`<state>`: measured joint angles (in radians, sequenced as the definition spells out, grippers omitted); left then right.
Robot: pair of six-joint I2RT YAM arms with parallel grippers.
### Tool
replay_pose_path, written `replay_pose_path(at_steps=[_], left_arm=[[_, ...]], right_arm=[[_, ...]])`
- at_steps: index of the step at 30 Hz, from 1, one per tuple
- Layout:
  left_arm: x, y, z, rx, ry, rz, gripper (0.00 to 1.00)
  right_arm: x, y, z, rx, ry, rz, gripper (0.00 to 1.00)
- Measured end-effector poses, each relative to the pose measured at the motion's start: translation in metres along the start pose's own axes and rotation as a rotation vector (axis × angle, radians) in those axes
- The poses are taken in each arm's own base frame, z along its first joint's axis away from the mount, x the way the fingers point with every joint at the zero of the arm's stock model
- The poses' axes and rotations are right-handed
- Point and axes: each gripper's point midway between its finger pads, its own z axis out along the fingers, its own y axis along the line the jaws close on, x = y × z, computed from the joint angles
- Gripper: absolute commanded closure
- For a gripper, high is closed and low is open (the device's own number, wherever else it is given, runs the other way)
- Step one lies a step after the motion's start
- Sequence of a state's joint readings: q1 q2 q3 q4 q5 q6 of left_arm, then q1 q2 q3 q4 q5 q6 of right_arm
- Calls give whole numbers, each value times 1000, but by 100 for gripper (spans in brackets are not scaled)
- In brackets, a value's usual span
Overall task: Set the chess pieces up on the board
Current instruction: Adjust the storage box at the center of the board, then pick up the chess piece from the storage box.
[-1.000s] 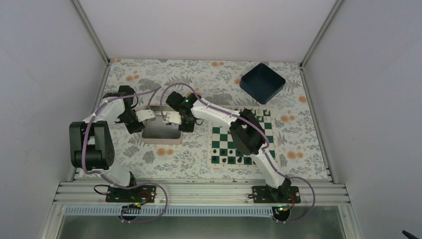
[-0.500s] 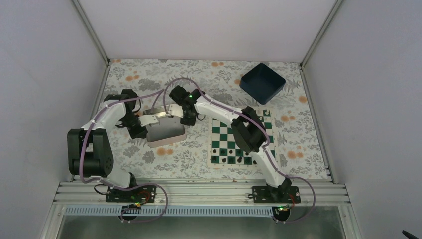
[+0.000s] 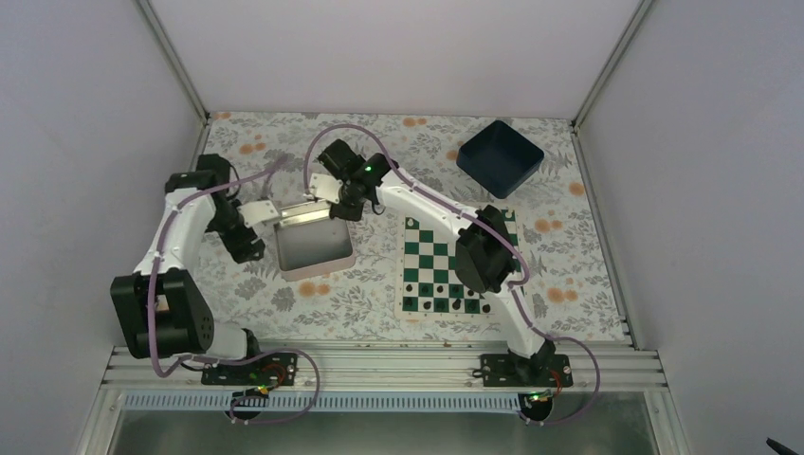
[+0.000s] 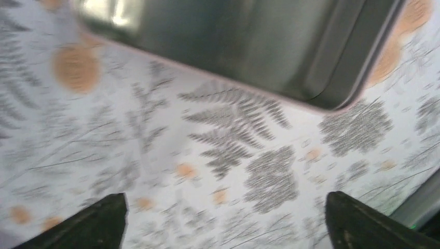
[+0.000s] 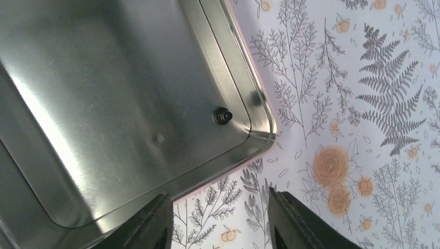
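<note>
Silver tin lies flat on the flowered cloth, at nine o'clock of the board. Half a second ago both arms had their claws on its far rim and were turning it. Now both have let go.

The left gripper is released, its jaws spread wide over bare cloth, and the tin's rounded corner sits right of centre in its wrist view. The right gripper is also unclenched and holds nothing. Its fingers stand apart by the tin's far rim.

Inside the tin one black piece stands just off the side wall, near the corner at two o'clock of the floor. The other chess pieces in view stand at the board's six o'clock side, bar a white one at its far left corner; the right arm hides much of the rest.

The tin-handling step looks finished. The likely next job is picking out that last piece, and its place close to the wall may leave the fingers little room.
</note>
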<state>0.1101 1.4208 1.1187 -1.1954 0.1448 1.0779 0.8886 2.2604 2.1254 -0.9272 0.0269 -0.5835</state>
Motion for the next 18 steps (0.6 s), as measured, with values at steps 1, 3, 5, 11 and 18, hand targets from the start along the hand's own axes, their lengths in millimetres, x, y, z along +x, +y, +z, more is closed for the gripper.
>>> replay_pose_path(at_steps=[1,3,5,11,18], left_arm=[[2,7,-6,-28,-5,-5,0],[10,25,-20,-85,-12,-41,0],[20,46,-30,-152,-13,-82,0],[44,99,-24,-261,14,-185,0],[51,127,6,-296,38,-255,0]], right_arm=[[-1,0,0,-2,-4,1,42],[-5,1,0,-6,-21,-7,36],[-9,0,1,-8,-41,-19,31],[-17,1,11,-22,-73,-39,26],[-13,10,42,-65,-56,-48,24]])
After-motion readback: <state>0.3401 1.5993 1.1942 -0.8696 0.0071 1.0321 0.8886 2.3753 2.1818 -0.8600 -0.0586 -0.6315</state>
